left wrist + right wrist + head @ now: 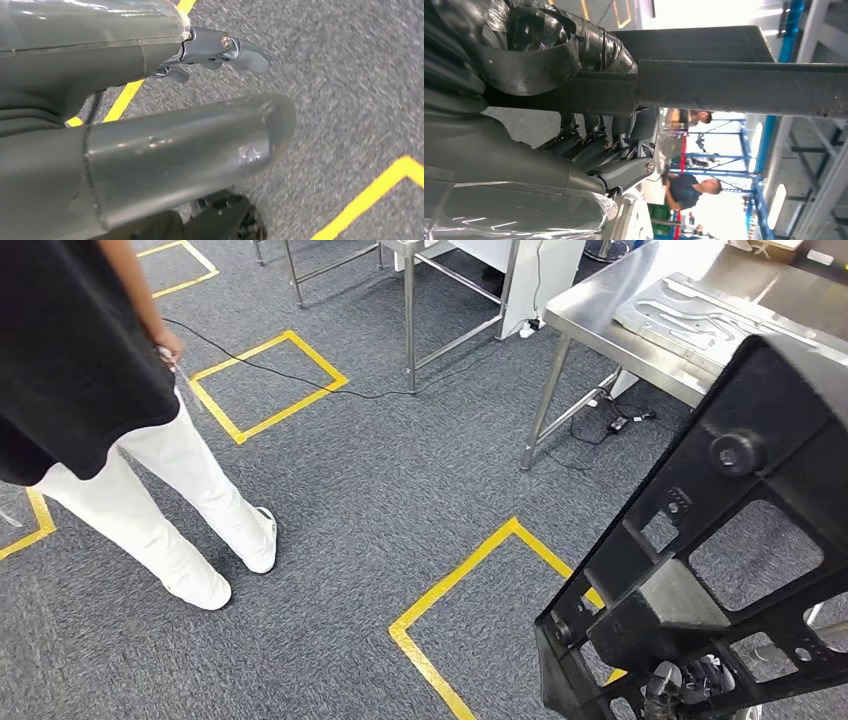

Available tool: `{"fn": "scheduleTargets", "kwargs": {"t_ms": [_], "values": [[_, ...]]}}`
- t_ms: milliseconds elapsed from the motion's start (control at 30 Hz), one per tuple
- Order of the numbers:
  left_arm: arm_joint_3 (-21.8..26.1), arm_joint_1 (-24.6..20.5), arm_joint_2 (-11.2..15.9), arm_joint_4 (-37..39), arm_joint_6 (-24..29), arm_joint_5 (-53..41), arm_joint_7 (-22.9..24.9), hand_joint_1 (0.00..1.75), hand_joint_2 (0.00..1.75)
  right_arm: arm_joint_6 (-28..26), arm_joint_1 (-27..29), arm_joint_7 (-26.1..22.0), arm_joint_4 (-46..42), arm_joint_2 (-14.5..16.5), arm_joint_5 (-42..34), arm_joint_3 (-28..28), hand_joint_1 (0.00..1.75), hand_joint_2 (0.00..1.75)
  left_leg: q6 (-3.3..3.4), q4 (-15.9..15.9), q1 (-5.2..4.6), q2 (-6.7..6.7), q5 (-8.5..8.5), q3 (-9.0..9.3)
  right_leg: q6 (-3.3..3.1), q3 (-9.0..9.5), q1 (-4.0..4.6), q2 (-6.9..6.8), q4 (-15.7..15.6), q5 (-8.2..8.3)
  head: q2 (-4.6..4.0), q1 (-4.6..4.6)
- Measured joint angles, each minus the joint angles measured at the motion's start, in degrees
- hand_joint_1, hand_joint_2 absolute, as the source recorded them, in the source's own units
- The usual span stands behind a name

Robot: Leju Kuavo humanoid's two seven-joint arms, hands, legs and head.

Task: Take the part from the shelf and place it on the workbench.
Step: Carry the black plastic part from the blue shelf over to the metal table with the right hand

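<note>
Black and rigid, the part point(720, 540) sits in our right hand point(589, 145), fingers wrapped around one bar, short of the steel workbench point(600, 310). Our left hand point(200, 125) holds nothing, fingers apart, above grey carpet point(400, 500).

Head view: even, bright overhead light; soft shadows under the person point(110, 420). The steel workbench point(600, 310) shows glare along its top. The part point(720, 540) reads near-black, with little surface detail. Left wrist view: carpet point(350, 75) smeared by motion blur — thumb point(190, 145) close and soft. Right wrist view: background windows blown out (strong backlight), foreground dark.
</note>
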Motion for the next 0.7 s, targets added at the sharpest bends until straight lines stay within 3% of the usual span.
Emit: {"fn": "scheduleTargets", "kwargs": {"t_ms": [67,100,167,200,233,267,333,400,467,500,567,633,700], "values": [[0.03,-0.76,-0.18,0.2,1.25,0.88,0.84,0.0,0.0,0.36,-0.12,0.49,-0.34,0.2,-0.19,-0.2,1.75,1.75,-0.49,3.06,0.22,-2.66,-2.16,-1.29,-0.75,0.11,-0.33,0.99,-0.53,0.42,0.0,-0.01],[0.04,-1.41,-0.04,0.84,2.23,1.4,1.36,0.0,0.0,0.04,-0.65,0.91,-0.39,0.19,-0.29,-0.11,1.75,1.75,-0.66,6.4,0.35,-4.34,-3.98,-2.9,-1.0,0.06,-0.36,1.46,-0.62,0.56,0.0,-0.01],[0.04,-2.73,0.38,2.38,3.89,2.08,2.07,0.0,0.0,-1.08,-1.62,1.74,-0.4,0.05,-0.41,0.23,1.75,1.75,-0.9,14.01,0.41,-5.66,-6.94,-6.74,-1.22,-0.06,-0.28,2.64,-0.58,0.67,0.0,-0.01],[0.04,-3.17,0.62,3.03,4.35,2.25,2.24,0.0,0.0,-1.55,-1.85,2.02,-0.4,-0.06,-0.46,0.43,1.75,1.75,-0.97,16.06,0.41,-5.79,-7.05,-7.88,-1.23,-0.03,-0.23,3.36,-0.53,0.67,0.0,-0.01],[0.04,-3.48,0.86,3.56,4.68,2.4,2.34,0.0,0.0,-1.89,-1.95,2.21,-0.4,-0.2,-0.51,0.59,1.75,1.75,-0.98,15.94,0.42,-5.85,-5.99,-8.04,-1.21,0.01,-0.21,4.15,-0.42,0.66,0.0,-0.01],[0.04,-3.68,1.08,3.99,4.87,2.51,2.37,0.0,0.0,-2.09,-2.01,2.34,-0.4,-0.33,-0.53,0.74,1.75,1.75,-0.91,13.61,0.45,-6.06,-3.99,-7.18,-1.16,0.05,-0.21,4.98,-0.26,0.63,0.0,-0.02],[0.04,-3.98,1.42,4.56,5.05,2.6,2.38,0.0,0.0,-2.21,-2.1,2.4,-0.4,-0.57,-0.53,0.95,1.75,1.75,-0.64,6.17,0.59,-7.99,0.0,-4.19,-0.84,-0.14,-0.18,6.55,0.33,0.43,0.0,-0.02],[0.03,-4.24,1.71,5.08,5.17,2.6,2.39,0.0,0.0,-2.22,-2.26,2.4,-0.4,-0.87,-0.53,1.14,1.75,1.75,-0.24,1.78,0.64,-9.91,1.23,-2.52,-0.19,-0.7,-0.19,7.94,0.84,0.39,0.0,-0.01],[0.0,-4.36,1.88,5.51,5.24,2.55,2.44,0.0,0.0,-2.39,-2.33,2.4,-0.42,-1.19,-0.53,1.31,1.75,1.75,0.36,1.18,0.52,-9.54,1.06,-2.31,0.59,-1.19,-0.32,9.22,0.81,0.7,0.0,0.0],[-0.02,-4.43,1.92,5.69,5.2,2.54,2.45,0.0,0.0,-2.6,-2.28,2.4,-0.43,-1.32,-0.53,1.35,1.75,1.75,0.8,0.9,0.56,-8.83,1.28,-2.19,0.9,-1.35,-0.39,9.0,0.89,0.7,0.0,0.01],[-0.04,-4.53,2.01,5.94,4.94,2.6,2.36,0.0,0.0,-3.07,-2.33,2.4,-0.45,-1.66,-0.54,1.4,1.75,1.75,1.69,0.28,0.75,-7.38,1.76,-2.01,1.42,-2.55,-0.29,6.13,3.19,-0.9,0.0,0.02],[-0.05,-4.43,2.19,6.21,4.58,2.79,2.23,0.0,0.0,-3.5,-2.53,2.42,-0.46,-2.1,-0.59,1.58,1.75,1.75,2.12,0.08,0.68,-5.8,1.87,-2.07,1.85,-5.71,-0.35,2.85,9.71,-4.64,0.0,0.02],[-0.04,-4.27,2.34,6.45,4.38,2.93,2.21,0.0,0.0,-3.84,-2.6,2.44,-0.45,-2.47,-0.67,1.78,1.75,1.75,2.16,0.1,0.61,-4.13,1.74,-2.12,2.26,-8.64,-0.6,2.14,15.71,-6.84,0.0,0.01]]}}
